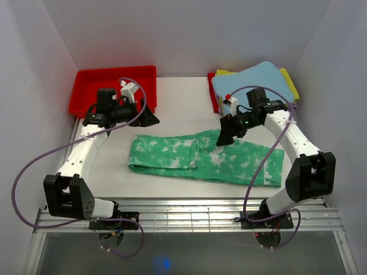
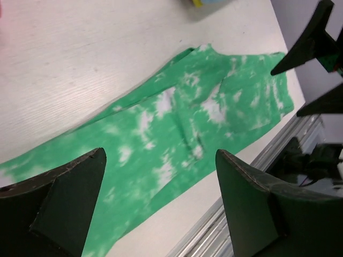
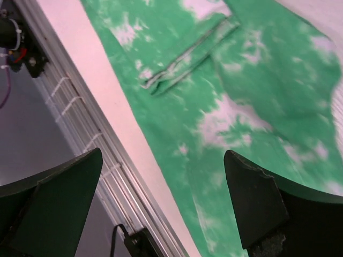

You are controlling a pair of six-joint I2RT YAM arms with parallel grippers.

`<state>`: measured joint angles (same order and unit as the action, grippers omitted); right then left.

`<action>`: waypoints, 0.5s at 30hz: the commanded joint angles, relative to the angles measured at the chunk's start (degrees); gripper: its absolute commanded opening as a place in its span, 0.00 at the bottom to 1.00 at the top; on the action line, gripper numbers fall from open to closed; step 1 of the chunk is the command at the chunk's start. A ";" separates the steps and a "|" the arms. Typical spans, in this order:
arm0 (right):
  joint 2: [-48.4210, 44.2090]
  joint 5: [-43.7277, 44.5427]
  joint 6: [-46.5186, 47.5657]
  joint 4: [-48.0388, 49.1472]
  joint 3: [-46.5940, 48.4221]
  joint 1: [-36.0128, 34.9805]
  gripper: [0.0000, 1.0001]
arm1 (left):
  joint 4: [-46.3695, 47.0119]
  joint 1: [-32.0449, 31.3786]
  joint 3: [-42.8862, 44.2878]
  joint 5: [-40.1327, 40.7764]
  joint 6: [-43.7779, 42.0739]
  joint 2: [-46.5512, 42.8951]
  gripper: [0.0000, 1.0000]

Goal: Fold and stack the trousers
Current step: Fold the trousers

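Observation:
The green trousers with white tie-dye blotches lie flat across the middle of the table, folded lengthwise, running left to right. They also show in the left wrist view and the right wrist view. My left gripper hangs open and empty above the table, just beyond the trousers' far left part. My right gripper hangs open and empty above the trousers' far edge, right of the middle. In both wrist views the jaws stand wide apart with nothing between them.
A red tray sits at the back left. A stack of plain light blue cloth on yellow cloth lies at the back right. A metal rail runs along the near table edge.

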<state>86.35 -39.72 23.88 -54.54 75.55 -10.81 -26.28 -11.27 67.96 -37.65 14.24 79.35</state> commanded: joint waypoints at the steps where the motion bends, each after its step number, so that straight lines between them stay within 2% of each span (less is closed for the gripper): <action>1: 2.77 -5.45 -14.78 13.18 -2.50 -5.52 1.00 | -15.35 10.07 -3.52 -14.27 -20.16 -5.34 0.94; 4: 5.40 -5.01 -18.86 19.89 -4.53 -8.43 1.00 | -22.37 16.88 -4.07 -15.86 -28.44 -6.76 0.93; 7: 9.71 -7.21 -21.76 21.58 -3.75 -9.84 1.00 | -29.59 23.03 -4.41 -17.37 -33.57 -5.70 0.87; 10: 12.88 -7.91 -25.27 23.60 -4.09 -10.72 0.99 | -29.26 29.88 -8.89 -13.25 -36.02 -9.99 0.85; 11: 13.32 -8.17 -27.03 25.35 -4.96 -10.90 0.99 | -29.26 32.25 -10.12 -12.28 -42.13 -11.83 0.86; 12: 14.11 -8.35 -27.91 26.23 -5.58 -11.16 0.98 | -28.05 32.88 -11.70 -10.88 -42.28 -13.68 0.90; 14: 14.64 -8.35 -29.67 28.08 -7.33 -12.04 0.97 | -28.56 33.41 -11.54 -11.39 -48.40 -16.33 0.92; 15: 14.81 -7.92 -31.59 29.92 -7.78 -12.39 0.97 | -28.82 33.42 -12.32 -12.35 -54.95 -17.12 0.94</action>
<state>101.21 -45.67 -1.41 -30.76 69.34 -22.04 -53.45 22.00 55.70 -47.44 -24.40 67.92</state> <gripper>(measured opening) 0.973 0.918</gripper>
